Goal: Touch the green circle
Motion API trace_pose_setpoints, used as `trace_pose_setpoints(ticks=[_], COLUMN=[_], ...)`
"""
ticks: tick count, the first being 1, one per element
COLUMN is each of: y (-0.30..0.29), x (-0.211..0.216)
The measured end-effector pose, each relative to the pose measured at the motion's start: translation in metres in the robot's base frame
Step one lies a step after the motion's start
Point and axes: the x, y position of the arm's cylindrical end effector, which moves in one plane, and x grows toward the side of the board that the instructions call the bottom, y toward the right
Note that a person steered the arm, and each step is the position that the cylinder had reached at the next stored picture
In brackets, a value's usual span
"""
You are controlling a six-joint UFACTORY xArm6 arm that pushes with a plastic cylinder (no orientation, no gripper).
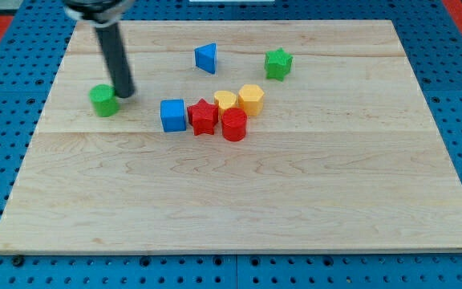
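Where the dark rod comes down at the view's upper left, my tip [125, 94] rests against the green circle's [103, 100] right edge; this end effector has nothing to open and holds nothing. The rod's top is cut off. On the counter [239, 201]: two green blocks, two blue, two red, two yellow. No writing shows.

You've got a pale wood board [239, 201] w/ eight blocks on it. Green circle [103, 100] at view's left, my tip [125, 94] touching its right edge. Blue triangle [206, 58] & green star [278, 63] near top. Centre cluster: blue cube [172, 115], red star [203, 116], red cylinder [233, 125], yellow heart [224, 100], yellow hexagon [251, 98].
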Motion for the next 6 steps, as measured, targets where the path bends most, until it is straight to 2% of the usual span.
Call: trace_pose_setpoints(ticks=[1, 3, 4, 5, 6], y=[0.057, -0.003, -0.028, 0.020, 0.115], x=[0.003, 0.051, 0.031, -0.002, -0.028])
